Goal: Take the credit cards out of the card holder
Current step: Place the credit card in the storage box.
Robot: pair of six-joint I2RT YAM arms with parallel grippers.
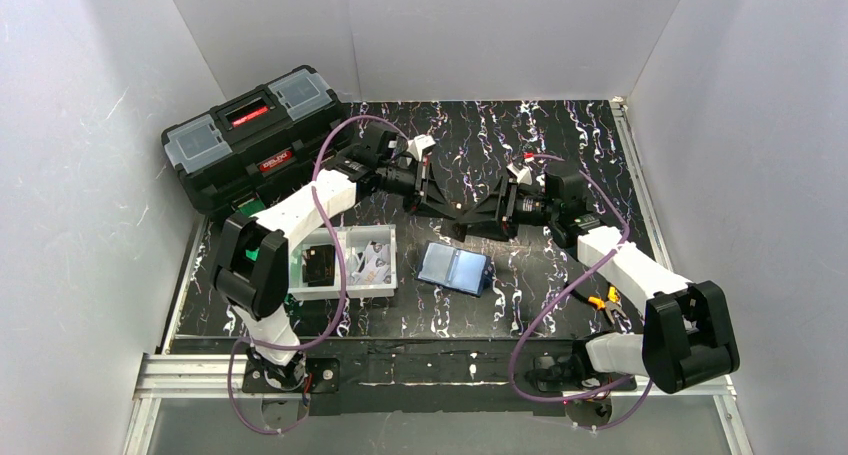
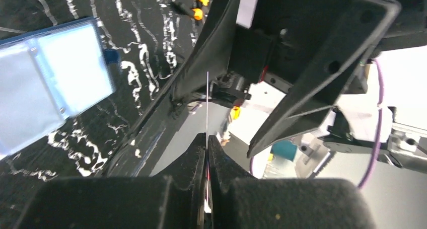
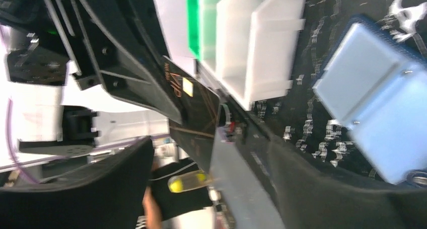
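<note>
Pinching the credit card (image 2: 207,105) by its end seems right: it looks light, thin and stiff, with a slick face that could slip from a loose hold. Dark with a small yellow square, it stands edge-on at mid-frame, clamped in the left gripper (image 2: 207,144), while the right gripper (image 1: 466,220) spreads its jaws wide around it. Just below centre, the card holder (image 1: 455,267) lies spread open.

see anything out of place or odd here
Nothing spilled or damaged. The navy-blue soft card holder lies open on the table; a thin dark card is pinched in the left gripper, facing the open right gripper.
</note>
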